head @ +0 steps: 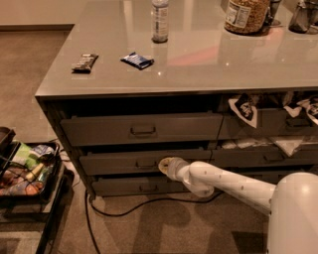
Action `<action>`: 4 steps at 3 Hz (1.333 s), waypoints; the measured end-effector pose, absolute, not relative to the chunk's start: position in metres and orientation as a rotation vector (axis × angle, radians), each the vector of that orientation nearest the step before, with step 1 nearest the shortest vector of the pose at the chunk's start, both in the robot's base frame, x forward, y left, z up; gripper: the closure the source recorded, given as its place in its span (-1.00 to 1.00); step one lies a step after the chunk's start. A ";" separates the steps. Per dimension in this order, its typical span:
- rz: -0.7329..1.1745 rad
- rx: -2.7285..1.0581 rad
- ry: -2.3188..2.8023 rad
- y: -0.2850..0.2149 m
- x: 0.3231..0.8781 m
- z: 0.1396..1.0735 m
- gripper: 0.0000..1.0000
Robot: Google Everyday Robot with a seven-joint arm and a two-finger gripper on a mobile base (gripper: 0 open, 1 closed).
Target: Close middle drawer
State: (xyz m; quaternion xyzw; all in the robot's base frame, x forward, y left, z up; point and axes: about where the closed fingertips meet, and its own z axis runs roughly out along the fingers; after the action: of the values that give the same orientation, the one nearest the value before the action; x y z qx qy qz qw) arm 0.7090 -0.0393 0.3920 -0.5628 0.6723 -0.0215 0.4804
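The middle drawer [114,162] is a wide dark grey drawer with a shallow front and a small centred handle [144,163]. It sits between the taller top drawer [141,129] and the bottom drawer [134,186], with only a narrow dark gap above its front. My gripper [164,165] is at the end of the white arm [228,183] that reaches in from the lower right. It is against the drawer front, just right of the handle.
A counter top [198,54] carries a bottle [160,20], a snack bar [84,62], a blue packet [137,60] and a jar [246,15]. Narrower drawers on the right [268,129] hold cloths and packets. A black cart with items [25,171] stands at left. A cable [149,203] lies on the floor.
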 end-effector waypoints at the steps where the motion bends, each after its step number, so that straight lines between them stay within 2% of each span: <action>1: -0.052 -1.373 1.640 -0.039 0.709 0.392 1.00; 2: -0.006 -1.433 1.631 -0.037 0.690 0.397 1.00; 3: 0.042 -1.432 1.642 -0.046 0.649 0.438 1.00; 4: 0.013 -1.364 1.678 -0.066 0.596 0.497 1.00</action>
State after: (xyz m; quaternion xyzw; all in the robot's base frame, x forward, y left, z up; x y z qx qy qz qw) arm 0.5963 -0.0660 0.4969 -0.5566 0.6847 0.0051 0.4704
